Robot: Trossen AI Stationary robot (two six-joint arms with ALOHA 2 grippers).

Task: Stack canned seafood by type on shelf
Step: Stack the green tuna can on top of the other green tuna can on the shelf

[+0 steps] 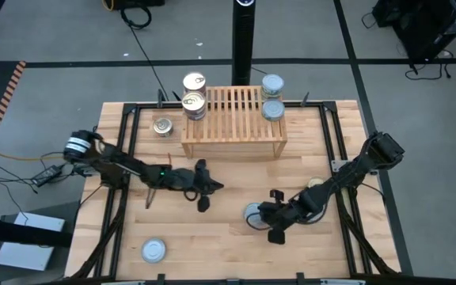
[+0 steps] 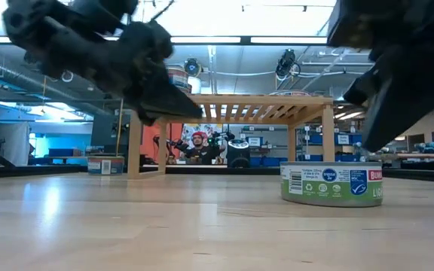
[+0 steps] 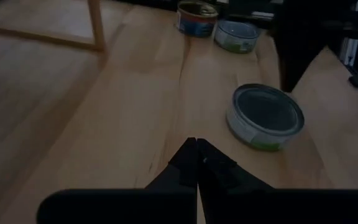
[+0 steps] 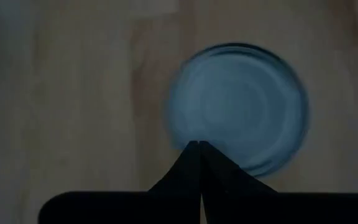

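Tins look rigid, smooth-walled, probably a bit slick, so I'd pinch across the side wall. Nearest loose tin (image 1: 154,251) sits lower left; next tin (image 1: 253,214) lies under the right gripper (image 1: 276,215), fingers closed on nothing. Left gripper (image 1: 207,188) mid-frame, also closed and empty. Further up, shelf (image 1: 233,127) carries stacked tins at both far corners.

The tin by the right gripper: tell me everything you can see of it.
The tin is a short round metal can with a pale silver-blue lid and a green-and-white printed label band carrying small logos and a barcode. It sits upright, flat on the wooden tabletop, in front of the shelf and apart from it. The right gripper, shut, hangs just above its edge; whether they touch, I cannot tell. Nothing is stacked on it.
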